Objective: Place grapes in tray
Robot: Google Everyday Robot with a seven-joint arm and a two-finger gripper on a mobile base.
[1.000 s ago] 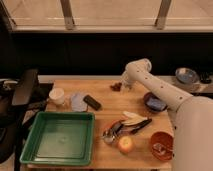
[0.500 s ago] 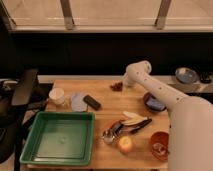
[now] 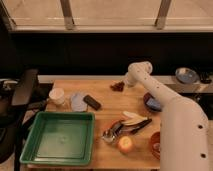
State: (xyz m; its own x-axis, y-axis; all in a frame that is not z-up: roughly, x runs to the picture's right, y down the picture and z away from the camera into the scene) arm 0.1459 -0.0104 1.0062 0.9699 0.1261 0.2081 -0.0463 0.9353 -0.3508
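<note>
Grapes lie on the counter at upper centre, just left of the pincer, which stands released and holds nothing. We judge the bunch light, soft and easily bruised, so we would grip it gently across its middle. The tray sits lower left.

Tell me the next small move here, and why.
Probably ease the pincer down and slightly left over the grapes, then close. It sits near the far edge of the table, right beside the bunch, open and holding nothing. The grapes lie on the wood, well away from the green tray.
</note>
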